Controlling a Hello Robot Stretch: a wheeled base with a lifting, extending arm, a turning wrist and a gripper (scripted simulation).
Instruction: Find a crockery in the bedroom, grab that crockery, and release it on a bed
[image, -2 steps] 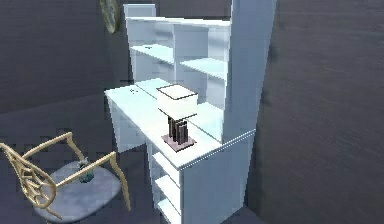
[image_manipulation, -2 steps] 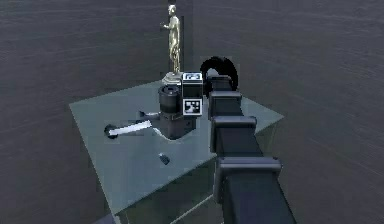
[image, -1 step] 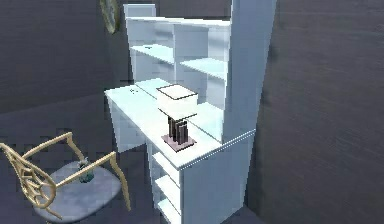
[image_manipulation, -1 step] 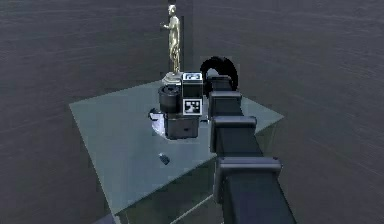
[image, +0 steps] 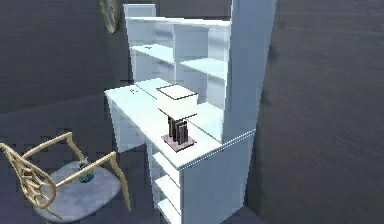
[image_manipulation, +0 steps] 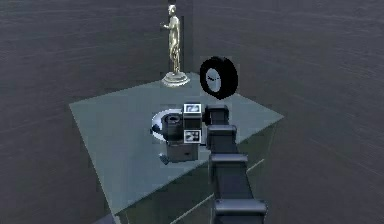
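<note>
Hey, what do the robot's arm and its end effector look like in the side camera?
The arm is a dark square bar of stepped segments. Near its far end sit two small white squares with black marks. The end effector is a dark boxy body with a round dark part on it.

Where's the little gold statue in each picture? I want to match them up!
Arm side view: the gold statue stands upper middle, at the far edge of the grey table, left of a round black thing.
Forward view: here I see a white desk with shelves, a lamp and a wooden chair.
Shared landmark: the dark wall behind everything.
</note>
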